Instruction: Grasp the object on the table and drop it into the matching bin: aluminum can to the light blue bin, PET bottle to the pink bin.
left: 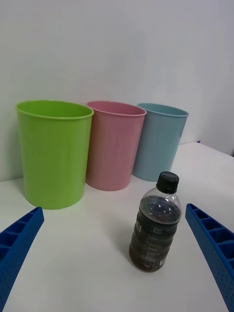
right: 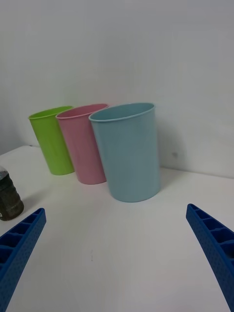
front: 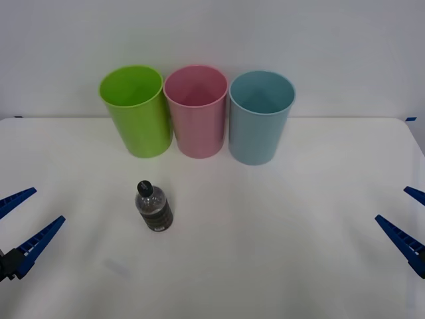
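Note:
A small clear PET bottle [front: 154, 207] with a black cap and dark label stands upright on the white table [front: 279, 232], left of centre and in front of the bins. It also stands ahead of my left fingers as the bottle [left: 155, 229], and at the edge as the bottle [right: 7, 197]. The pink bin [front: 196, 109] stands in the middle of the back row, the light blue bin [front: 260, 116] to its right. My left gripper [front: 23, 218] is open at the table's left edge. My right gripper [front: 406, 216] is open at the right edge. Both are empty.
A lime green bin [front: 136, 109] stands left of the pink one, the three nearly touching in a row near the table's far edge. A plain white wall rises behind them. Bare tabletop lies between the bottle and each gripper.

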